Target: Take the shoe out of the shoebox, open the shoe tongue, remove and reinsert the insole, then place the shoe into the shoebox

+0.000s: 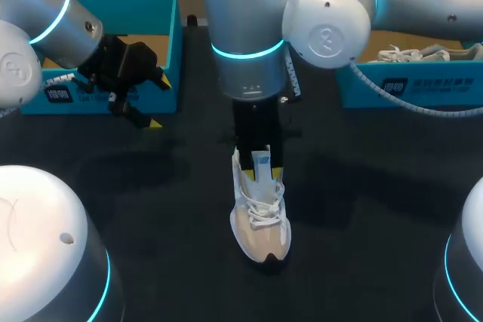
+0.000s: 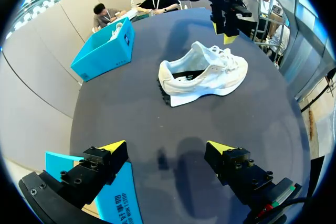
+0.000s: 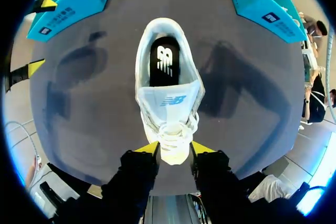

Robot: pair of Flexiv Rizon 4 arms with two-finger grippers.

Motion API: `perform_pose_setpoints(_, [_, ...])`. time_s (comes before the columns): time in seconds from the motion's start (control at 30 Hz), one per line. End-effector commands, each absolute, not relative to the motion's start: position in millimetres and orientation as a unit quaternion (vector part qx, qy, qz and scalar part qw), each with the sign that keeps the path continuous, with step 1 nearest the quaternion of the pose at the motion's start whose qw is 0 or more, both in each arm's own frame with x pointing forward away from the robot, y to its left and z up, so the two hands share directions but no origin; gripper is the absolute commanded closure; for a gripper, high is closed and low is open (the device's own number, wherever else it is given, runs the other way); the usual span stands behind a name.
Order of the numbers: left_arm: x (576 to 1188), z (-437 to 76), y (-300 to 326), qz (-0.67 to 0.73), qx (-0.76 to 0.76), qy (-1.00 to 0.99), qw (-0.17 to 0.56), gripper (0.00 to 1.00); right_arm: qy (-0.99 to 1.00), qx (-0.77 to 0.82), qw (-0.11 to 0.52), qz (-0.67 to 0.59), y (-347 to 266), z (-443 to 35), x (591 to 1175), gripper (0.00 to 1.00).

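Observation:
A white lace-up shoe (image 1: 263, 224) stands upright on the dark table (image 1: 362, 201), toe toward the front edge. Its black insole (image 3: 164, 61) shows inside the heel opening, and the tongue (image 3: 170, 99) stands up. My right gripper (image 3: 175, 148) comes straight down over the upright tongue, one yellow-tipped finger on each side of it. In the left wrist view, my right gripper (image 2: 226, 30) stands over the shoe (image 2: 205, 77). My left gripper (image 1: 157, 102) hangs open and empty at the front of the left shoebox (image 1: 151, 5), well away from the shoe.
The blue left shoebox sits at the back left, its brown floor showing. A second blue shoebox (image 1: 407, 88) at the back right holds another white shoe (image 1: 423, 54). Bare table lies on both sides of the shoe.

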State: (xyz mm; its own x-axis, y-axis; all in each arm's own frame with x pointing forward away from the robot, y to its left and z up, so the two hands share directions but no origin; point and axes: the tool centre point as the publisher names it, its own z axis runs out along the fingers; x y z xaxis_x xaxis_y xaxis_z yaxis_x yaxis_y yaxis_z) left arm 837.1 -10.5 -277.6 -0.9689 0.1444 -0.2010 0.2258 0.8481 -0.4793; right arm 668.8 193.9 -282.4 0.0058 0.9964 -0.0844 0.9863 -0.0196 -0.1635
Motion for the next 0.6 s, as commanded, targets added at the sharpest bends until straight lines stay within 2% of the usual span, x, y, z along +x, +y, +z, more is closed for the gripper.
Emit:
perform_pose_setpoints(0.03, [836,-278,-10,-0.257,0.097,0.958,0.079,0.0,-0.706,-0.702,0.044,0.081,191,-295,678,0.72])
perform_pose_setpoints(0.43, [836,-278,-10,-0.257,0.097,0.958,0.079,0.0,-0.727,-0.678,0.072,0.075,199,-329,707,0.67])
perform_pose_setpoints(0.6, [836,-278,-10,-0.257,0.097,0.958,0.079,0.0,-0.731,-0.675,0.069,0.077,203,-328,714,0.67])
